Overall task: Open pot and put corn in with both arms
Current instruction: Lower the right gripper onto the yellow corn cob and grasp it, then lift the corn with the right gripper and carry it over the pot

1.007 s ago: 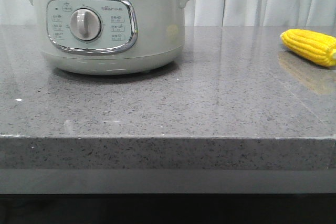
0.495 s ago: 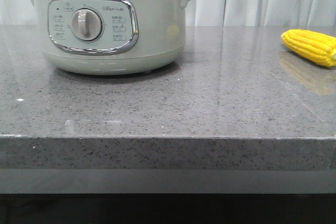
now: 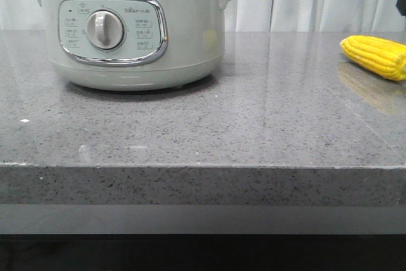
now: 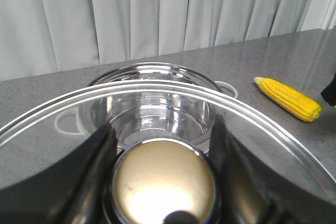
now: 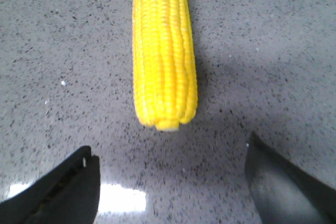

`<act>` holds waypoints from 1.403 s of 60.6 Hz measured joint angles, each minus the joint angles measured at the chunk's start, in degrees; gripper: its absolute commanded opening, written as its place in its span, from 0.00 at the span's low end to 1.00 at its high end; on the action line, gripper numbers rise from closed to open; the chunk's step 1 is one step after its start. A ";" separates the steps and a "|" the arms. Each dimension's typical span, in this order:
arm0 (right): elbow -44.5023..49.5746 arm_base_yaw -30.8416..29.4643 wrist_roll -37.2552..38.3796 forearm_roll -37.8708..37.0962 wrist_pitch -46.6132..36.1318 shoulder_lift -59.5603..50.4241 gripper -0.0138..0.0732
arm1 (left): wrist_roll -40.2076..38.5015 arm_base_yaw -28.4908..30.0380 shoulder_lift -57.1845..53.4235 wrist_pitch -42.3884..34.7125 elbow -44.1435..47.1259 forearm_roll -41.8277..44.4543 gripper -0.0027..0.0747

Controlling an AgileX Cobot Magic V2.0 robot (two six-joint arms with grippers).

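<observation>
Left jaws: the left gripper (image 4: 163,182) was clamped on the round knob of the lid (image 4: 283,156), one dark finger on each side of the knob, low in the left wrist frame.
Lid: glass with a metal rim, held off the pot, so the shiny empty bowl showed through it in the middle of the frame.
Right jaws: the right gripper (image 5: 170,182) stood wide apart and held nothing; its two dark tips were in the lower corners of the right wrist frame.
Corn: the corn (image 5: 164,51) lay flat on the tabletop (image 3: 254,125), its blunt end pointing toward the gap between the jaws, not touched. In the front frame it was at the far right edge, well apart from the pot.
Pot: the pot (image 3: 127,33) stood at the upper left of the front frame, dial facing the camera.
Change: compared with one second earlier, a dark part appeared at the upper right edge of the front frame, above the corn; pot and corn seemed almost unmoved.
Meaning: probably the opening was done and the right arm was arriving for the corn.
Count: one pot, one lid, one corn, two grippers.
</observation>
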 measured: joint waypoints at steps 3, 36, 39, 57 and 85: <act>-1.78 0.00 -0.42 0.00 0.90 1.98 0.83 | 0.00 0.00 -1.93 0.33 1.56 0.00 0.25; -18.13 0.00 -3.32 0.00 6.80 20.72 0.83 | 0.00 0.00 -6.43 0.76 6.63 0.00 0.25; -18.58 0.00 -3.32 0.00 6.93 21.62 0.83 | 0.00 0.00 -6.43 0.76 6.63 0.00 0.25; -21.26 0.00 -4.33 0.74 8.18 25.11 0.71 | 0.00 0.00 -6.43 0.76 6.63 0.00 0.25; -21.53 0.00 -5.03 2.60 8.89 24.34 0.49 | 0.00 0.00 -6.43 0.76 6.63 0.00 0.25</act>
